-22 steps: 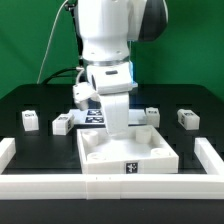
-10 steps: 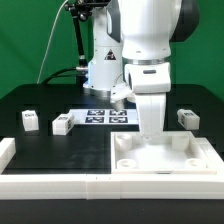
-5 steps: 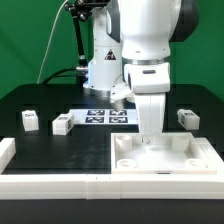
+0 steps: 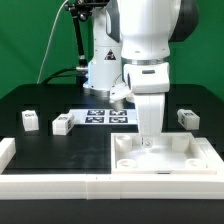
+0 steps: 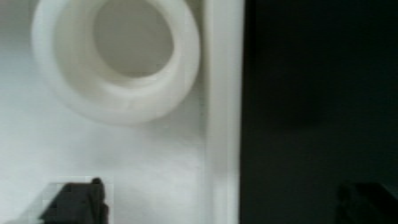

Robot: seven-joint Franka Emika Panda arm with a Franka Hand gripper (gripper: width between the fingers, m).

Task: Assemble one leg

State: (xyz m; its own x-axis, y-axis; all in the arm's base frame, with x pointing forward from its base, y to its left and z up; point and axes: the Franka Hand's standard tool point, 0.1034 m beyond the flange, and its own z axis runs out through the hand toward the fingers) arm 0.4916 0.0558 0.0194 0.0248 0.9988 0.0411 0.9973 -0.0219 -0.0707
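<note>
The large white square panel (image 4: 163,156) with round corner sockets lies at the front of the exterior view's right, against the white rail. My gripper (image 4: 148,138) points straight down at its far edge. In the wrist view the gripper (image 5: 217,205) is open: one dark fingertip (image 5: 71,200) is over the panel (image 5: 169,150), the other over the black table beyond the panel's edge. A corner socket (image 5: 121,55) shows close by. Three legs lie apart on the table: two (image 4: 30,119) (image 4: 62,124) on the exterior view's left and one (image 4: 187,117) on its right.
The marker board (image 4: 105,114) lies behind my arm at mid table. A white rail (image 4: 55,186) runs along the front, with a raised end piece (image 4: 6,150) on the exterior view's left. The robot base (image 4: 100,60) stands at the back.
Since 2.2 s ago the panel and my arm have shifted from the front middle to the exterior view's right corner. Over the last second nothing has visibly moved.
</note>
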